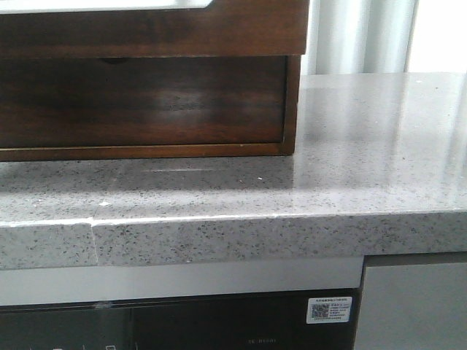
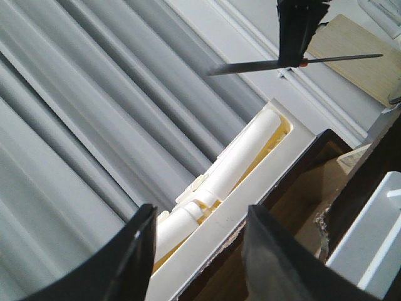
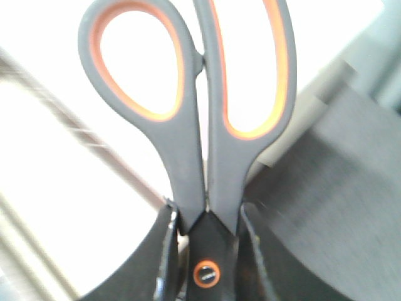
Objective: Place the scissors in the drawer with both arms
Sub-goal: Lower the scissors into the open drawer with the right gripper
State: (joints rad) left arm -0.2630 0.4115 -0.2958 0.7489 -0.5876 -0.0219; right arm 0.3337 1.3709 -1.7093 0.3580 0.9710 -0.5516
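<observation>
- Front view: no arm or scissors in frame. Dark wooden cabinet (image 1: 146,80) fills the upper left, sitting on a grey speckled countertop (image 1: 350,189) that spans the middle. Below the counter edge, a black appliance panel (image 1: 182,324) with a white QR sticker (image 1: 328,310) at lower right of it. White curtain (image 1: 365,36) at upper right.
- Left wrist view: left gripper (image 2: 200,251) at the bottom of the frame, two black fingers (image 2: 135,257) spread apart, nothing between them, jaws released.
- Behind the fingers, a white tray (image 2: 294,157) with white rolled pieces (image 2: 238,163) inside runs diagonally through the centre. Dark wood edge at lower right. Grey pleated curtain (image 2: 81,113) covers the left half.
- Upper right of that frame: right gripper (image 2: 299,28), black, holds the scissors (image 2: 250,66); thin blades stick out sideways, up in the air, well above the tray.
- Right wrist view: scissors (image 3: 188,106) fill the centre, grey handles with orange lining pointing to the top of the frame, pivot screw at bottom centre.
- Right gripper (image 3: 207,251) jaws clenched on the scissors just under the handles, one black finger (image 3: 166,251) pressing each side. Background blurred, bright at left, grey at right.
</observation>
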